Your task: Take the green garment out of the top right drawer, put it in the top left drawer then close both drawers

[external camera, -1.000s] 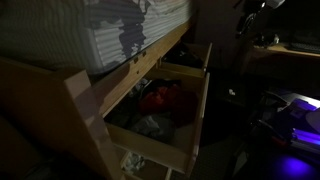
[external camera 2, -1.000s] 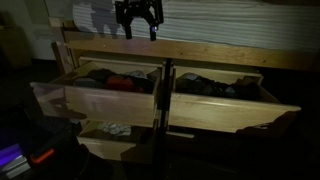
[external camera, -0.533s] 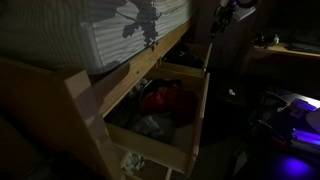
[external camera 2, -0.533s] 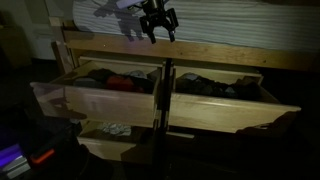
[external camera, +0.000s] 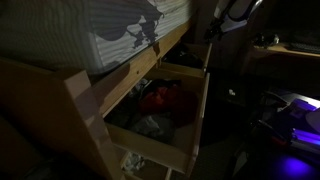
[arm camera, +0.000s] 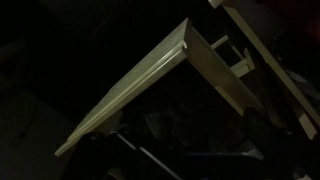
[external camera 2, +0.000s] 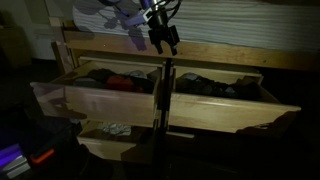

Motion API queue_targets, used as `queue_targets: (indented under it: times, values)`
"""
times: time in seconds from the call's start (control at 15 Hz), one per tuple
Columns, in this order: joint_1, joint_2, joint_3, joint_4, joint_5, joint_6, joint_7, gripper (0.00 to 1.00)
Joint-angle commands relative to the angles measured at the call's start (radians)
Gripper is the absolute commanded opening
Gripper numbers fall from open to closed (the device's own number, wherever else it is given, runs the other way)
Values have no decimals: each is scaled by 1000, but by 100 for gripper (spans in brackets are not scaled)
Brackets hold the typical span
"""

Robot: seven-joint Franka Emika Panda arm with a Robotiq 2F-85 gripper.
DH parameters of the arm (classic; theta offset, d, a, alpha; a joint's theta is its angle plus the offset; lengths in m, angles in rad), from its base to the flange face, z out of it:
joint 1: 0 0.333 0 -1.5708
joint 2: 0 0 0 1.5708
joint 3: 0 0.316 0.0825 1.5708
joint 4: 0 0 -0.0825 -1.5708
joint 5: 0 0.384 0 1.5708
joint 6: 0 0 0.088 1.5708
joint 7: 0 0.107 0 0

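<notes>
The gripper (external camera 2: 165,41) hangs over the bed frame (external camera 2: 220,56); its fingers are spread wide. Below them, a drawer (external camera 2: 105,102) and its twin (external camera 2: 232,110) stand open, holding clothes (external camera 2: 120,80).

Your gripper (external camera 2: 166,44) hangs high in an exterior view, tilted, fingers pointing down. The jaws stand apart. Your arm (external camera: 233,10) shows only partly, at the top edge of an exterior view.
</notes>
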Motion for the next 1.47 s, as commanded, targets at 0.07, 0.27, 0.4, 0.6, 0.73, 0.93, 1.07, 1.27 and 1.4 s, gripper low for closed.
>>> queue_targets:
  times: [0.07, 0.27, 0.4, 0.6, 0.73, 0.93, 1.07, 1.27, 1.4]
  values:
    - [-40, -23, 65, -31, 28, -10, -183, 100]
    - [-196, 9, 218, -9, 112, 4, -413, 100]
    - [-314, 50, 326, 48, 141, -50, -560, 100]
    - [-287, 130, 184, 182, 57, -204, -652, 100]
    - [-282, 198, 89, 280, -33, -246, -607, 100]
    - [-281, 329, -21, 429, -93, -199, -471, 100]
    - [-278, 389, -52, 495, -96, -229, -425, 100]
    - [-412, 396, 101, 516, 26, -236, -707, 100]
    - [-432, 389, 165, 515, 73, -240, -822, 100]
